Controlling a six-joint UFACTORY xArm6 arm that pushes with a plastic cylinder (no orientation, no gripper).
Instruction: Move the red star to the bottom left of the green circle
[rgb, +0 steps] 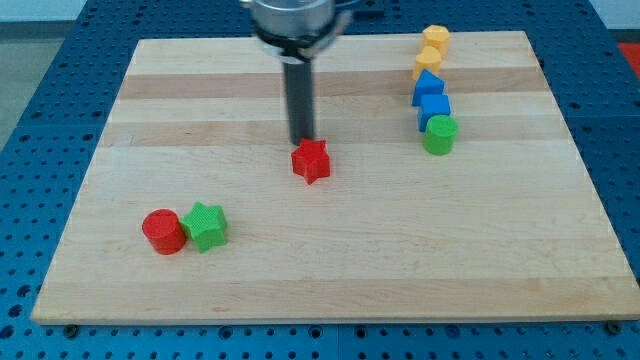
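The red star (312, 161) lies near the middle of the wooden board. The green circle (439, 134) stands at the view's upper right, at the lower end of a column of blocks. My tip (302, 139) is the lower end of the dark rod; it sits just above the red star's upper left edge in the view, touching it or very close. The red star is well to the left of the green circle and slightly lower.
Two blue blocks (432, 98) and two yellow blocks (432, 50) line up above the green circle. A red cylinder (163, 231) and a green star (206, 226) sit side by side at the lower left. The board (330, 270) rests on a blue perforated table.
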